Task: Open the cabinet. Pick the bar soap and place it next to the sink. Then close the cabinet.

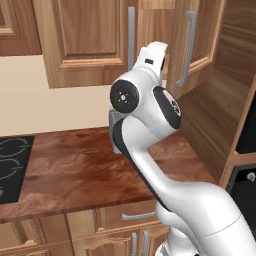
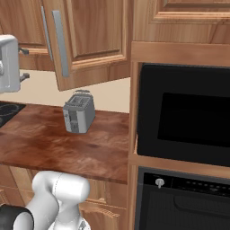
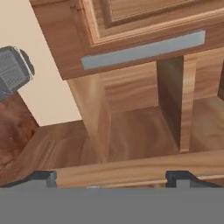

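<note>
arm: raised, elbow bent, hand up at the cabinet [image 1: 90, 40] | gripper [image 3: 111, 177]: released, holds nothing, tips apart at door edge | cabinet: right door ajar, above counter [image 1: 75, 165] w/ toaster [image 2: 78, 112]

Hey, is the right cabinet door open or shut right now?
Open. The right door of the cabinet is swung outward, and the hand view looks past the left door's handle onto bare shelf.
</note>
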Available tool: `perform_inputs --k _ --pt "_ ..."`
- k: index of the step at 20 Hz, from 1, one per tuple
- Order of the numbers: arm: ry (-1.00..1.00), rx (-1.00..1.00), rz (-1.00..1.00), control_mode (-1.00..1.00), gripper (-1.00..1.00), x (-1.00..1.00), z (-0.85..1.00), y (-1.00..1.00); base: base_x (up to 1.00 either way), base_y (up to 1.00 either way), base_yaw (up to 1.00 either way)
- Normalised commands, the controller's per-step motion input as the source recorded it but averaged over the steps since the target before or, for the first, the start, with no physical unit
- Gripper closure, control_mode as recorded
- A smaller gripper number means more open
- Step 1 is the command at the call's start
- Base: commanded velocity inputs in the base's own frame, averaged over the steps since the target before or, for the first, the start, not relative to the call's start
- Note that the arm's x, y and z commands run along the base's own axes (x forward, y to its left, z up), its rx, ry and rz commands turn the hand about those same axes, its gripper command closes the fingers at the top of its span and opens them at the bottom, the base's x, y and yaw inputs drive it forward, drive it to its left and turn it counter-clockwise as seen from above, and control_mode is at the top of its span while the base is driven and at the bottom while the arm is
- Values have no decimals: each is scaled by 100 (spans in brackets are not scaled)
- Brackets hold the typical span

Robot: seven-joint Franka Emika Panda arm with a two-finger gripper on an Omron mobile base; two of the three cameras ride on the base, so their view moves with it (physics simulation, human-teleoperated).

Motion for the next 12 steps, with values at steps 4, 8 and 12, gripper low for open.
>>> perform_inputs --k 4,8,12 --pt "0 -10 0 -100 -100 2 0 -3 0 0 0" --pt "0 -1 -9 -100 -100 -5 0 -25 0 0 0" --pt "1 0 -15 -100 -100 -28 0 -37 0 0 0"
